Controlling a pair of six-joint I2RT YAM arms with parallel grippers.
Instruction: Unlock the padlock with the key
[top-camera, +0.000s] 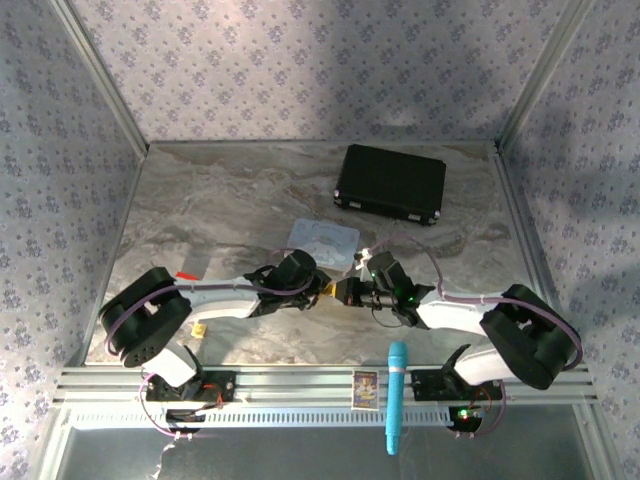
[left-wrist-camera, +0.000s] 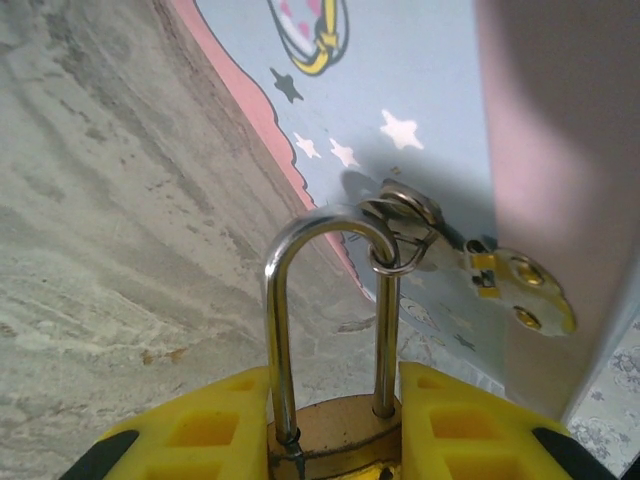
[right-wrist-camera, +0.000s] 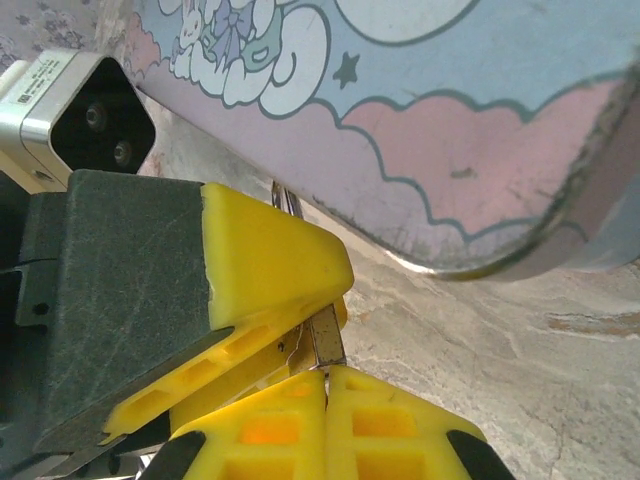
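Two firm holds: my left gripper (left-wrist-camera: 335, 405) is clenched on the padlock (left-wrist-camera: 338, 435) at bottom centre, shackle upright. My right gripper (right-wrist-camera: 327, 400) pinches the key (right-wrist-camera: 327, 346), its blade poking up at lower centre.

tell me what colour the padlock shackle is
Shiny silver shackle on the brass-gold padlock, best seen in the left wrist view.

Beside the tin (top-camera: 322, 240), left pincer (top-camera: 324, 291) and right pincer (top-camera: 346, 293) meet, apparently touching.

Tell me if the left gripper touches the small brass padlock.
Touching. Left wrist view: brass padlock body pressed between yellow fingers of the left gripper.
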